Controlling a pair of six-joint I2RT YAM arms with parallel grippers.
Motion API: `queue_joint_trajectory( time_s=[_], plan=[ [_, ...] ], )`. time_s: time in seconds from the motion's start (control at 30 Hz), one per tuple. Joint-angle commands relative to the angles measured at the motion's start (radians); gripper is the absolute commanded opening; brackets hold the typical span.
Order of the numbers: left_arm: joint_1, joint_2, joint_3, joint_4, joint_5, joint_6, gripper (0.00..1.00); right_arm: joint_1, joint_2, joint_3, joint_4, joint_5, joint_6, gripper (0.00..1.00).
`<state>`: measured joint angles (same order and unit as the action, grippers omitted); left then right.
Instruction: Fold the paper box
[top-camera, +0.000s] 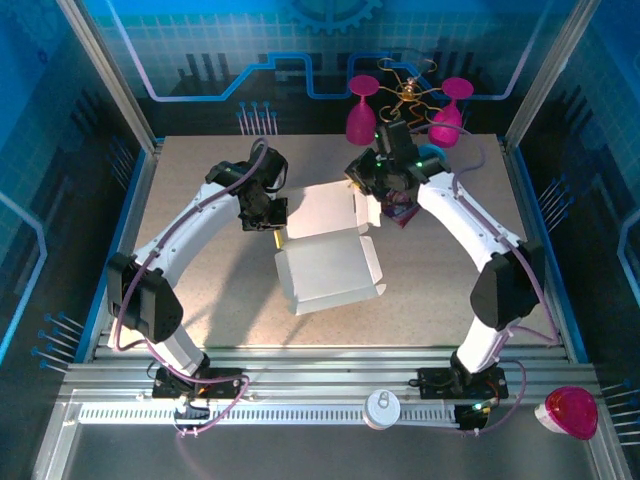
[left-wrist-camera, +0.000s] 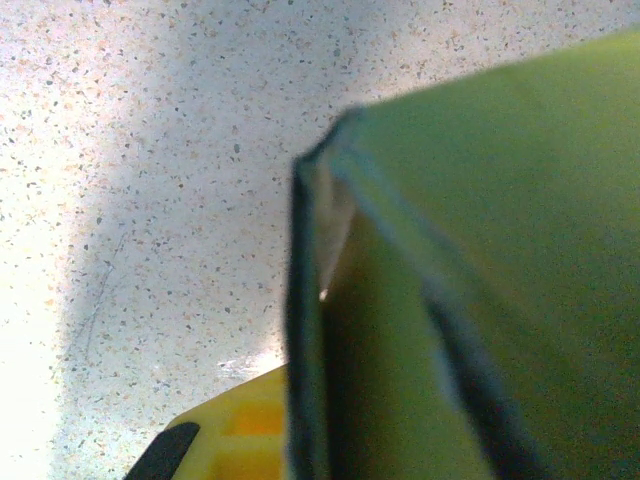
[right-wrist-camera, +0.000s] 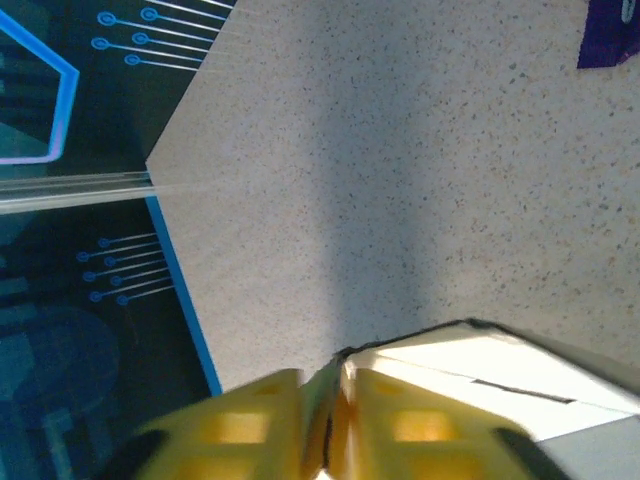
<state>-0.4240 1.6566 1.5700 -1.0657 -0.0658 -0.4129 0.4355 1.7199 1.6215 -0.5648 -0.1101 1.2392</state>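
A white thin cardboard paper box (left-wrist-camera: 500, 250) takes up the right half of the frame, blurred and greenish in shade, its folded corner edge pointing toward the upper centre. Along the bottom edge, a yellow plastic gripper finger (left-wrist-camera: 240, 440) sits against its left side. A pale speckled stone-look tabletop (left-wrist-camera: 150, 180) covers the left and top.

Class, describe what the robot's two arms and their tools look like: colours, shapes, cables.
The left arm and right arm have curved white links, black joint housings and thin purple cables looping alongside. The left tool and right tool have blocky yellow fingers.
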Motion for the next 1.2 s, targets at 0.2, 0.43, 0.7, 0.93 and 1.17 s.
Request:
queue_joint_trajectory(
  time_s=[0.2, 0.43, 0.7, 0.93, 1.17],
  plan=[
    [-0.004, -0.009, 0.063, -0.031, -0.002, 0.008, 0.00, -0.044, -0.320, -0.290, 0.191, 0.070, -0.123, 0.48],
    [-0.003, 0.015, 0.103, -0.047, -0.005, 0.023, 0.00, -0.031, -0.384, -0.507, 0.171, 0.056, -0.270, 0.38],
    [-0.003, 0.032, 0.130, -0.053, -0.002, 0.026, 0.00, -0.032, -0.256, -0.474, 0.175, 0.032, -0.343, 0.38],
    [-0.004, 0.034, 0.140, -0.057, -0.003, 0.026, 0.00, -0.025, -0.172, -0.420, 0.166, 0.056, -0.371, 0.31],
    [-0.004, 0.039, 0.140, -0.056, 0.002, 0.026, 0.00, -0.014, -0.137, -0.402, 0.178, 0.059, -0.369, 0.22]
  ],
)
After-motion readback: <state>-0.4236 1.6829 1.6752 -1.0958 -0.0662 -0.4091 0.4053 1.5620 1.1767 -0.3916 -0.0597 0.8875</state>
